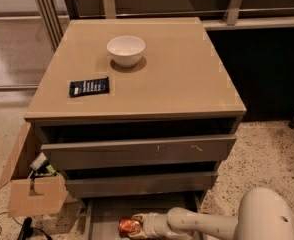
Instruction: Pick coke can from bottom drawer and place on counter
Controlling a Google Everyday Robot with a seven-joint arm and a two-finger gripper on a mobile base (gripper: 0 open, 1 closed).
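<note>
while coke can (129, 227) lies in bottom drawer (106, 215) w/ pincer (140, 224) touching it, grip: can't tell.

Nothing here can be read. The dark packet (89, 87) near the left edge of the counter (187, 74) bears pale marks, too blurred to make out. The coke can (127, 227) in the bottom drawer (103, 218), with the gripper (137, 225) right at it, shows no legible lettering.

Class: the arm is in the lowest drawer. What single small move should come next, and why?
Probably a short lift of the coke can off the floor of the bottom drawer: the end effector is right against the can's right side, and the counter, its goal, lies well above.
</note>
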